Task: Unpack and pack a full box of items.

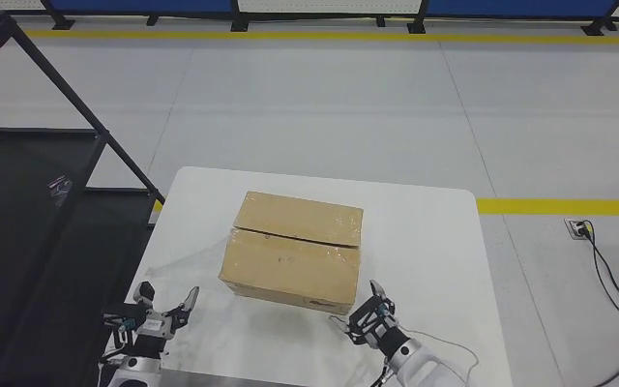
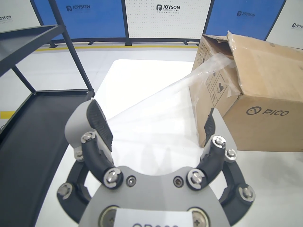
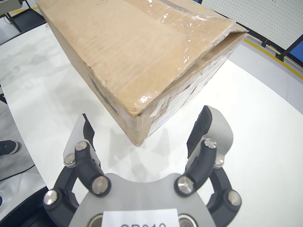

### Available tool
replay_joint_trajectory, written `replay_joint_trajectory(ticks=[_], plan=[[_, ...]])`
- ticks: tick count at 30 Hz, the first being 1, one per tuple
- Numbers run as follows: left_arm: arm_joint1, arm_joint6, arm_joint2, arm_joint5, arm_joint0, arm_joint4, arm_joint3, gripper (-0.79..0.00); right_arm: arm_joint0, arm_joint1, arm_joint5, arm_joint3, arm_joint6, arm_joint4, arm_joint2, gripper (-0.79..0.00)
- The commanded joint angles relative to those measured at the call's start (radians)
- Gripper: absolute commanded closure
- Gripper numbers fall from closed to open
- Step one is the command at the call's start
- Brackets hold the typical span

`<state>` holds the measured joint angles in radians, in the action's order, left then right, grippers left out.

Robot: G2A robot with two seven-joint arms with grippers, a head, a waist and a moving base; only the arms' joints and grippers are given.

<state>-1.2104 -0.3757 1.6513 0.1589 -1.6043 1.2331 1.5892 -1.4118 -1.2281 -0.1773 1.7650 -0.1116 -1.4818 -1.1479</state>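
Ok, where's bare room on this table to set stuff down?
Widest bare patch: table between the cardboard box and the edge on the right gripper side. A narrower strip runs behind the box. Crowded: the near edge with both grippers, and the left gripper side, crossed by loose tape.

Bright, even light from overhead washes the white rounded-corner table. The brown cardboard box throws only a thin, soft shadow on its side towards the table's near edge. Small white glints dot the clear plastic tape on its lid. In the wrist views the black metal rack and the blue and white partition panels bow at the edges.
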Motion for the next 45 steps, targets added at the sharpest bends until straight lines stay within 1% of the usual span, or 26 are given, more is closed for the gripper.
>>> replay_joint_trajectory(ticks=[1, 6, 22, 26, 27, 30, 31, 34, 36, 45], plan=[[0.000, -0.001, 0.002, 0.000, -0.002, -0.002, 0.001, -0.785, 0.012, -0.003, 0.006, -0.008, -0.007, 0.026, -0.001, -0.785], [0.000, 0.004, 0.009, 0.003, -0.001, -0.004, 0.002, -0.785, 0.034, -0.010, 0.037, -0.020, -0.016, 0.061, 0.000, -0.785], [-0.003, 0.008, 0.017, 0.009, 0.002, -0.010, 0.005, -0.785, 0.050, -0.017, 0.060, -0.027, -0.029, 0.077, -0.012, -0.785], [-0.003, 0.005, 0.024, 0.007, -0.002, -0.013, 0.007, -0.785, 0.026, -0.013, 0.046, 0.017, -0.024, 0.083, -0.036, -0.785], [-0.003, 0.002, 0.028, 0.007, -0.004, -0.015, 0.009, -0.785, 0.009, -0.011, 0.038, 0.044, -0.015, 0.095, -0.051, -0.785], [-0.003, -0.001, 0.041, 0.010, -0.011, -0.033, 0.017, -0.785, -0.047, -0.001, -0.037, 0.143, 0.004, 0.190, -0.123, -0.785], [-0.004, 0.001, 0.045, 0.015, -0.011, -0.042, 0.018, -0.785, -0.059, 0.003, -0.053, 0.177, 0.000, 0.200, -0.148, -0.785], [-0.003, 0.010, 0.050, 0.026, -0.008, -0.047, 0.024, -0.785, -0.077, 0.009, -0.123, 0.257, -0.032, 0.281, -0.188, -0.785], [-0.002, 0.001, 0.051, 0.034, -0.008, -0.036, 0.034, -0.785, -0.062, 0.012, -0.176, 0.283, -0.077, 0.353, -0.208, -0.785], [-0.003, -0.005, 0.050, 0.036, -0.009, -0.033, 0.034, -0.785, -0.062, 0.012, -0.176, 0.283, -0.077, 0.353, -0.208, -0.785]])
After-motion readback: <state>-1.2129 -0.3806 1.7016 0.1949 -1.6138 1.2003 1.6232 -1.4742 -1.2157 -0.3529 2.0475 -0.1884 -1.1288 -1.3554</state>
